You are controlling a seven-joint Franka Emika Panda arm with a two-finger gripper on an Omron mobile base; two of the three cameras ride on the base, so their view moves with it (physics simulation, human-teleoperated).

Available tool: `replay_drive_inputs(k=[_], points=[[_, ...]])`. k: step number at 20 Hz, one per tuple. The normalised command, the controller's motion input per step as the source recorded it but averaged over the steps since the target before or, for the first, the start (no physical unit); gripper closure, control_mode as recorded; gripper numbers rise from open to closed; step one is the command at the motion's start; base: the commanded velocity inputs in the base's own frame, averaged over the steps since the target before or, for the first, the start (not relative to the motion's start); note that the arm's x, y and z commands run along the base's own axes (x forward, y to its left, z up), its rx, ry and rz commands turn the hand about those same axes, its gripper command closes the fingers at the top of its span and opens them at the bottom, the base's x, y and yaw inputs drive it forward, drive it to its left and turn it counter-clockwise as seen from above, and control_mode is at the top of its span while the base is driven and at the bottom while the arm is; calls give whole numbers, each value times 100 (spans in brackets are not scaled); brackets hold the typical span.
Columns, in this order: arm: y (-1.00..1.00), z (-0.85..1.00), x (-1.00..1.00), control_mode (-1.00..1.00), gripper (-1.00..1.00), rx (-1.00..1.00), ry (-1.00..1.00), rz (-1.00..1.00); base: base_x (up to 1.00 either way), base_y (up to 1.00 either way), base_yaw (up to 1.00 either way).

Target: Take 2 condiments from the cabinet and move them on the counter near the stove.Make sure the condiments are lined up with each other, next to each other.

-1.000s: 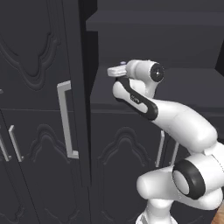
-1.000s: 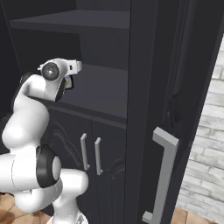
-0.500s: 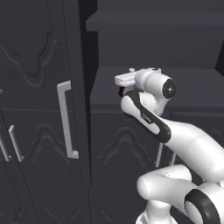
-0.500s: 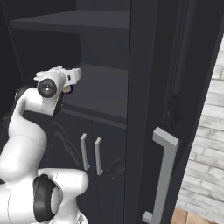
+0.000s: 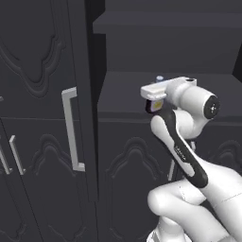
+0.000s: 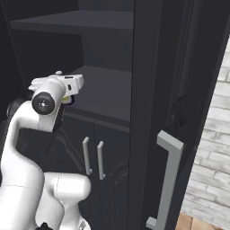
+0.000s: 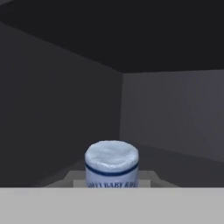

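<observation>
Gripper (image 5: 156, 105) clamped on the pale-capped condiment bottle (image 7: 111, 164) at the open cabinet (image 6: 103, 90) shelf front; I'd pull straight back level, keep it upright, clear the open door (image 5: 42, 94) edge before swinging toward the counter.

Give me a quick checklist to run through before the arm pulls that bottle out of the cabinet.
1. Cabinet door swung open, shelf reachable: ok.
2. Pincer shut on the blue-capped bottle: ok; the cap sits centred just ahead of the hand camera.
3. Bottle upright in the grip: ok, cap faces up in the hand view.
4. Bottle lifted off the shelf: cannot tell.
5. Path back past the door edge free: ok, nothing lies between the hand and the opening.
6. Second, amber-brown bottle located: cannot tell.
</observation>
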Motion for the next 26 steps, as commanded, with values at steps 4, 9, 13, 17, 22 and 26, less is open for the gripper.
replay_drive_inputs(k=[4, 9, 13, 17, 22, 26], points=[[-26, 13, -99, -100, 100, 0, 0, 0, 0, 0, 0], [-31, 16, -100, -100, 100, 0, 1, 0, 0, 0, 0], [-31, 12, -100, -100, 100, 0, 15, -1, 0, 0, 0], [-14, 6, -98, -100, 100, 0, 21, -5, 0, 0, 0], [-2, -9, -97, -100, 100, -3, 8, -2, 0, 0, 0], [-3, -8, -79, -100, 100, 0, -4, 0, 0, 0, 0]])
